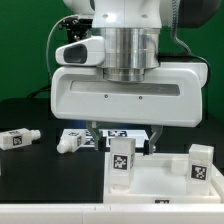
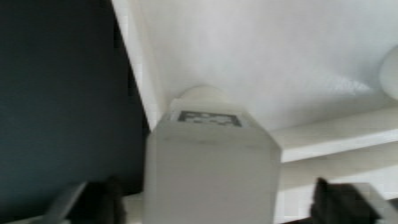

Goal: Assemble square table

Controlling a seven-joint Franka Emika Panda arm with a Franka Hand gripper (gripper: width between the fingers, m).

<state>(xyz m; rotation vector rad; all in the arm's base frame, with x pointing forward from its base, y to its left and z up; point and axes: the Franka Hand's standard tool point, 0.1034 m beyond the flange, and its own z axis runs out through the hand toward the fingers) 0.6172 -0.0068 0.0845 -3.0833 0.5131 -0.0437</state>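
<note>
The square table's white panel [image 1: 160, 182] lies at the front of the exterior view and also shows in the wrist view [image 2: 267, 60]. One white tagged leg [image 1: 122, 162] stands upright on its near-left corner. A second leg [image 1: 201, 165] stands at the panel's right. My gripper [image 1: 122, 138] hangs right above the first leg. In the wrist view that leg [image 2: 210, 165] sits between my fingers, and my gripper [image 2: 214, 206] is open, with a gap on each side of the leg. Two more legs [image 1: 18, 138] [image 1: 72, 142] lie loose on the table at the exterior view's left.
The marker board [image 1: 128, 133] lies flat behind the panel, partly hidden by my hand. The table is black [image 2: 63, 90]. A green wall stands behind the arm.
</note>
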